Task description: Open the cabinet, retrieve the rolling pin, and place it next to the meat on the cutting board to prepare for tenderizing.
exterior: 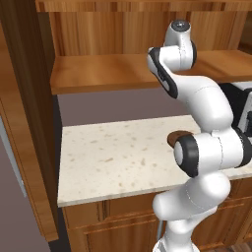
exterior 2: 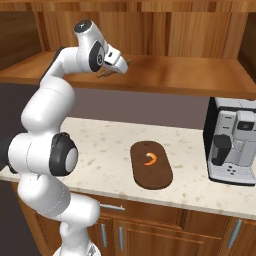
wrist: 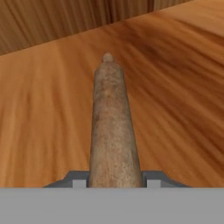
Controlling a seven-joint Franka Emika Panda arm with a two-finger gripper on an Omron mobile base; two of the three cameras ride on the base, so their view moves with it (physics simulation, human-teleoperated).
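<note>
grasping the tan wooden rolling pin point(wrist: 111, 127) on the open reddish-brown cabinet's shelf point(exterior 2: 170, 75), the gripper point(exterior 2: 114, 67) has both fingertips against its sides. next, i judge: lift, carry to the dark oval cutting board point(exterior 2: 151, 165), beside the orange meat point(exterior 2: 151, 159).

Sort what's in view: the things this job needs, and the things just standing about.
Job: cabinet, open; rolling pin on its shelf, between the fingers of the gripper; meat; cutting board.
Standing about: coffee machine; counter; lower cabinets.
</note>
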